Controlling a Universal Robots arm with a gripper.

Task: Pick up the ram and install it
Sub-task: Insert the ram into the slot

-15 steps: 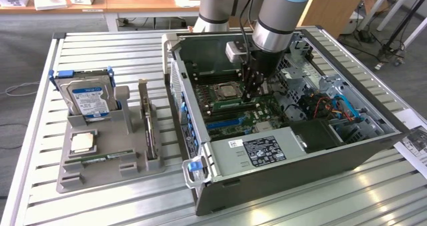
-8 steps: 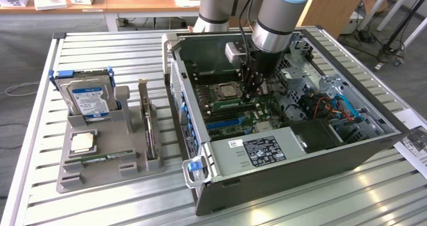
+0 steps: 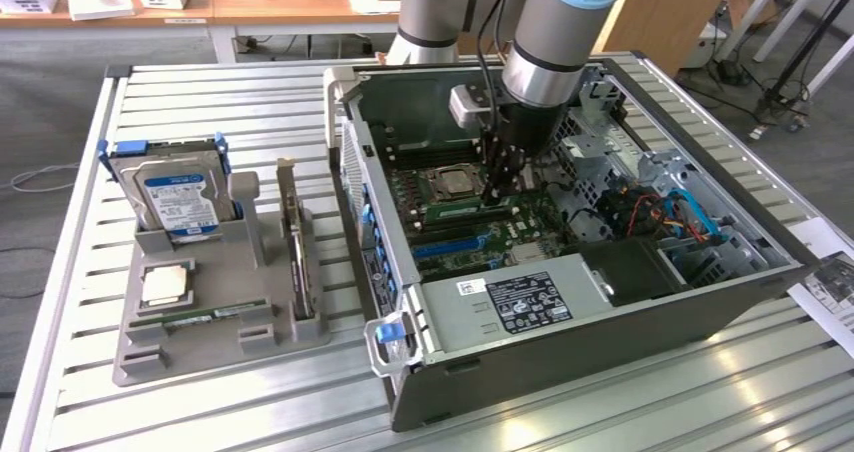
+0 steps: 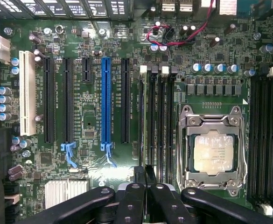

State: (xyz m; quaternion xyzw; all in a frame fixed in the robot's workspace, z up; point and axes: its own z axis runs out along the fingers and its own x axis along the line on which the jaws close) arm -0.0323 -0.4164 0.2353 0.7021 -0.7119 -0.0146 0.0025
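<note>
The tabletop (image 3: 240,102) was a bed of silver metal slats running across the frame, with dark grooves between them. A grey moulded holder (image 3: 214,347) sat flat on it towards the exterior view's left. Just beside the holder, filling the middle, an open computer case (image 3: 601,342) lay on its side on the slats. At the exterior view's right edge a printed sheet (image 3: 830,290) rested on the slats, near the case.

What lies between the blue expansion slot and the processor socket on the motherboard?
Wrist view: one black expansion slot, then a bank of memory slots with white latches.
</note>
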